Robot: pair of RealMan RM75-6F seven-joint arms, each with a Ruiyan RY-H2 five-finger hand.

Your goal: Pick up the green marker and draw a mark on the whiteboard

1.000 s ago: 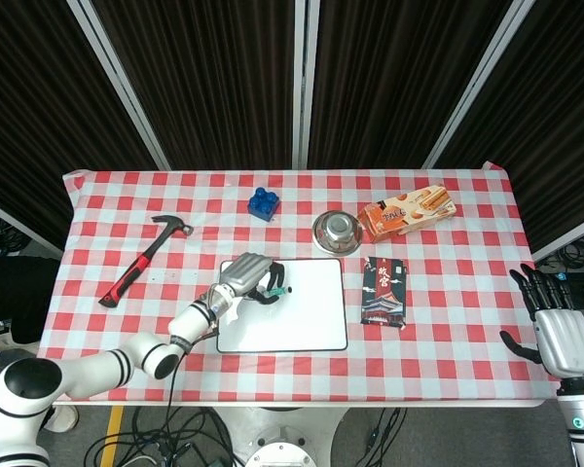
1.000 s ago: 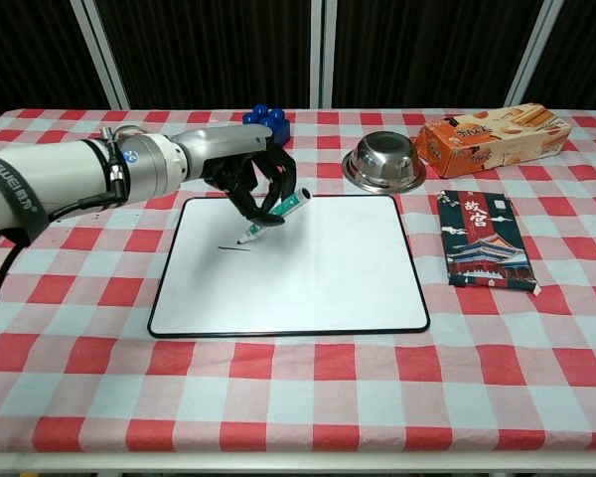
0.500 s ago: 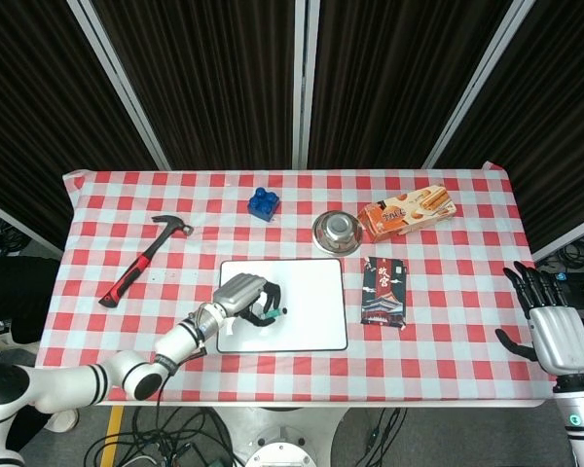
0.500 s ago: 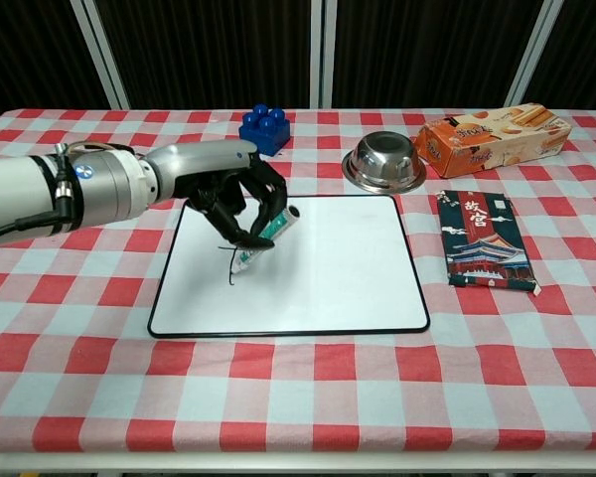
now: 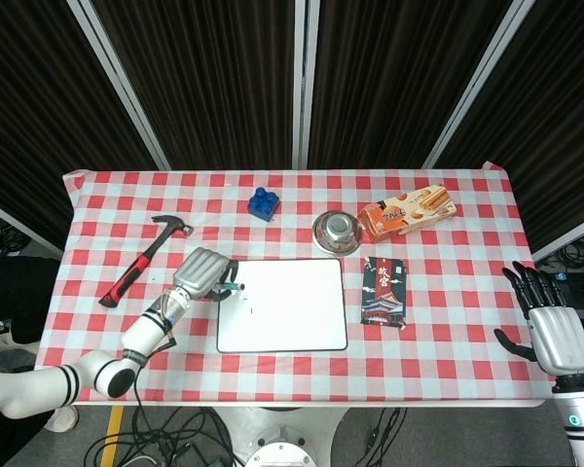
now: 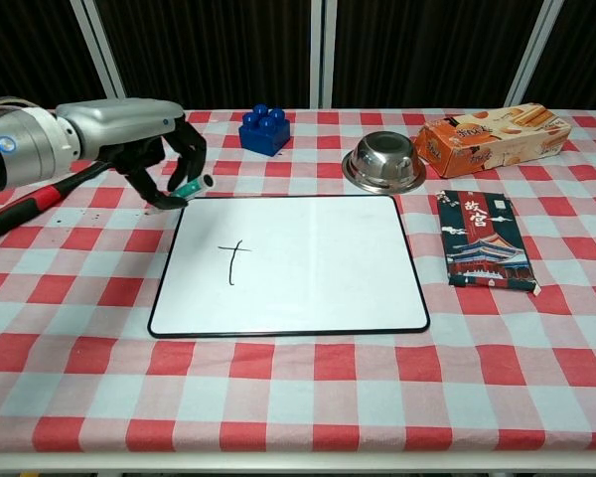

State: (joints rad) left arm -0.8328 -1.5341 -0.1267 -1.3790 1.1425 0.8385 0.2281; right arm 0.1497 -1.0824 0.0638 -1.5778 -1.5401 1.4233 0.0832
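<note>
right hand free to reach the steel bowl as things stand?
Probably yes: the right hand hangs open off the table edge, holding nothing, and only the orange box and the flat dark packet lie toward the steel bowl.

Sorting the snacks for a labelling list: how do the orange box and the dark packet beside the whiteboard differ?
The orange box is a long carton printed with wafer sticks; the dark packet is a flat navy pouch with a building picture. The orange box lies at an angle near the table's far edge, beside the steel bowl; the dark packet lies nearer, right of the whiteboard. Both lie flat and untouched.
</note>
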